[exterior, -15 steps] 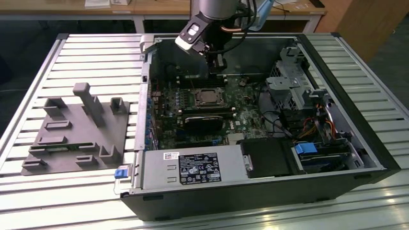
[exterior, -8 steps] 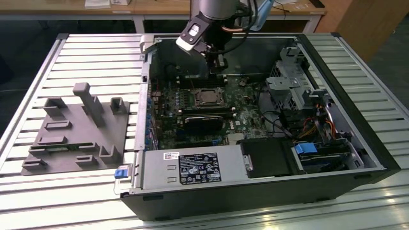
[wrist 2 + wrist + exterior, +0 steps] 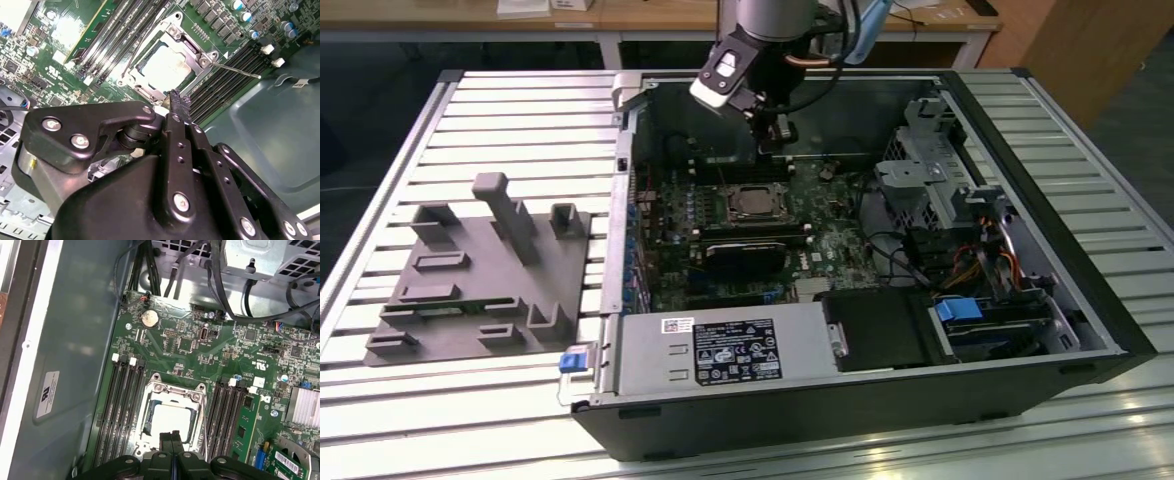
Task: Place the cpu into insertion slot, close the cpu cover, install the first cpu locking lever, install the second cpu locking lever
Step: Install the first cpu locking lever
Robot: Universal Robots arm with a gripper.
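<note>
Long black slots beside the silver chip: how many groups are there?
2. One slot group lies along one side of the cpu, the other slot group along the opposite side; the pincer may hide more.

A table (image 3: 520, 110) of pale metal slats carries everything. An open black computer case (image 3: 881, 405) lies on its side across the table's middle and the exterior view's right. A grey moulded holder (image 3: 467, 270) with upright posts and pockets rests flat on the slats just beside the case, on the exterior view's left.
</note>
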